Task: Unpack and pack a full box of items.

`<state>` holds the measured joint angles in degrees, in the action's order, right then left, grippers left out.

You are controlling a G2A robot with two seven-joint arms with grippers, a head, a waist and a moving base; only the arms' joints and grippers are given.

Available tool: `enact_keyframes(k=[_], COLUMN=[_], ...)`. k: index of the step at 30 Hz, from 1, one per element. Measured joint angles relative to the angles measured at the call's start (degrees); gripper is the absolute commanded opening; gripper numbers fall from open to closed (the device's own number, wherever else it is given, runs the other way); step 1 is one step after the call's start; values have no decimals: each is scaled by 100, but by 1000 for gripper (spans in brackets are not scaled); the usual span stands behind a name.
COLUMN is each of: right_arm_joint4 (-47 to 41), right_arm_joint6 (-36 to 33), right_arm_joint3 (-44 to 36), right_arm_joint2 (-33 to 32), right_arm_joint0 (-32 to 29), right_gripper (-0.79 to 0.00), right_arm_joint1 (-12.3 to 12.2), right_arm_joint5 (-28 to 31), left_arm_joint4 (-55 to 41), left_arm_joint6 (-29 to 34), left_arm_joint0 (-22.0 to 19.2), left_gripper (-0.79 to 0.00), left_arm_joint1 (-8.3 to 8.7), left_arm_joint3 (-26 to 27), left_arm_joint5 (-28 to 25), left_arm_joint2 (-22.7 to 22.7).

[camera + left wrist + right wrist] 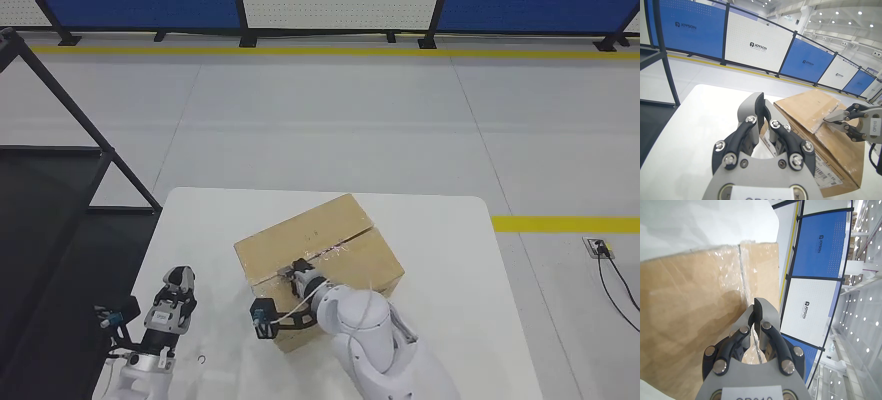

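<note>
Pinching what looks like tape (pixel 743 279) atop the box (pixel 330 240), right gripper (pixel 754 313) clamps; left gripper (pixel 762 111) hangs closed, empty.

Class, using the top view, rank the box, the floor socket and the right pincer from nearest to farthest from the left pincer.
1. Box, beside the left pincer on the table.
2. Right pincer, on the box top, shut on tape.
3. Floor socket, off the table, far right.
</note>
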<state>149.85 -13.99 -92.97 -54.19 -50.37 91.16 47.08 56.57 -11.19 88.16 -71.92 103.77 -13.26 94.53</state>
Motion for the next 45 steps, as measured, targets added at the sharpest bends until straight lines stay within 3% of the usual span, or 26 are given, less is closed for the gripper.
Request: enact_keyframes(k=[18,36,45], right_arm_joint4=[-308,-291,-431], right_arm_joint6=[-184,-221,-491], right_arm_joint3=[412,-84,-47], right_arm_joint2=[-807,-1463,-1699], right_arm_joint0=[89,-380,-407], right_gripper=[-785,-785,-785], right_arm_joint1=[-105,-300,-325], right_arm_joint5=[-335,-563,-1051], left_arm_joint4=[54,158,167], left_arm_joint6=[33,110,90], left_arm_joint0=[-51,-182,-173], left_gripper=[-785,-785,-785], left_arm_joint1=[-12,-16,-18], left_arm_joint3=[17,-1,6], left_arm_joint5=[102,110,127], left_arm_joint2=[-62,-144,-136])
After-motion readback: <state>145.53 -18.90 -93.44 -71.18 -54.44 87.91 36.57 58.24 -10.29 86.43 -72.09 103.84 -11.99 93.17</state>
